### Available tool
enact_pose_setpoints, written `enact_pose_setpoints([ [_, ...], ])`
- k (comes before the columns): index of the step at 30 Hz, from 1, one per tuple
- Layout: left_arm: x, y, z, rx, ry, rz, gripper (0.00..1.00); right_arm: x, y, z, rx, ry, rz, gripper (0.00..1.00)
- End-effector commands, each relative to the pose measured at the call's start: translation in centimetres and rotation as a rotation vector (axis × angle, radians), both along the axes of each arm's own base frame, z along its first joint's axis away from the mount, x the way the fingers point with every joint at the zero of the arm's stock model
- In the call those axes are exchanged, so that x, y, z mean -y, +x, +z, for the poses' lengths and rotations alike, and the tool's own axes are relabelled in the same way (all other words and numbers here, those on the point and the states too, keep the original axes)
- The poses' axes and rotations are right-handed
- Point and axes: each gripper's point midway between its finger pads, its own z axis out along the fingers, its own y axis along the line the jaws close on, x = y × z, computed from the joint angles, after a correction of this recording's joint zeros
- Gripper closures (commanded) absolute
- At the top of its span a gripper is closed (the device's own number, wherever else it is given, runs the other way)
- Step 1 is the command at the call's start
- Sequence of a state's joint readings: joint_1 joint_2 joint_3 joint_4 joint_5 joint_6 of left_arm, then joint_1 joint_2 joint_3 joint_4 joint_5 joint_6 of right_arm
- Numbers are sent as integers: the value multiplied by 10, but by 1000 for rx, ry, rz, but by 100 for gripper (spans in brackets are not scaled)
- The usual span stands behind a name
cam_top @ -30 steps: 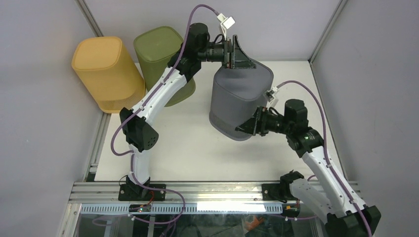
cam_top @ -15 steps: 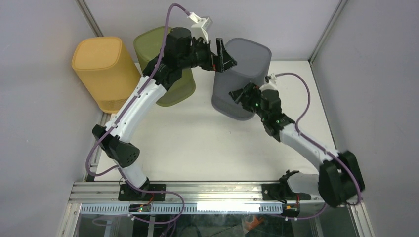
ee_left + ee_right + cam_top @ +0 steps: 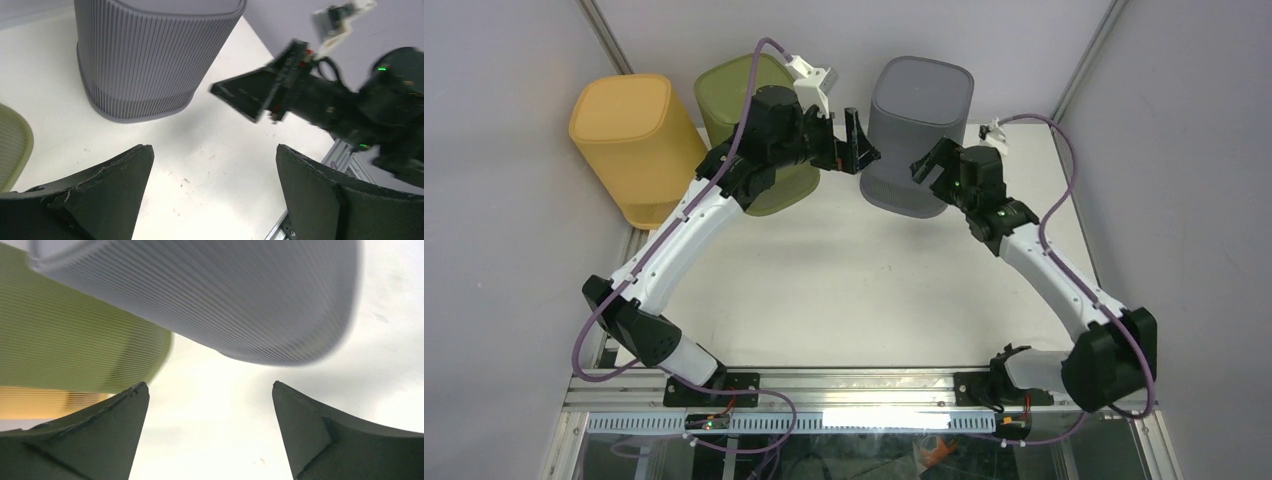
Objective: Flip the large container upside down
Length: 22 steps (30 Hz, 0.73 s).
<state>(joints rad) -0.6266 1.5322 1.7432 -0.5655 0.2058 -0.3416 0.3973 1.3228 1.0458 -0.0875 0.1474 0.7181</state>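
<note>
Grey bin, green bin, orange bin on table

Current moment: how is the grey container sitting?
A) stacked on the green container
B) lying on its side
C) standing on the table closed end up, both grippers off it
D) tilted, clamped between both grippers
C: the grey ribbed container stands rim-down on the table, with the left gripper and right gripper open and clear of it.

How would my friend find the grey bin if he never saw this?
At the far end of the white table stand three ribbed bins. The grey bin is the rightmost, standing apart. Its neighbours are a green bin and a yellow bin.
</note>
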Motion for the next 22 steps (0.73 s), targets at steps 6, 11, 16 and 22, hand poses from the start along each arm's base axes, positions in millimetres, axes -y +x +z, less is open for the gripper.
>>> enact_pose_setpoints([
  [6,-14,32,-56,-72,104,173,1,143,-112,-11,-245,-400,-444,1],
  [11,-27,45,-80,-110,153,288,1,167,-116,24,-135,-327,-624,1],
  [16,-32,42,-79,-120,137,313,1,164,-108,40,-80,-285,-631,1],
  [22,-30,39,-88,-129,157,284,1,159,-99,38,-81,-289,-614,1],
])
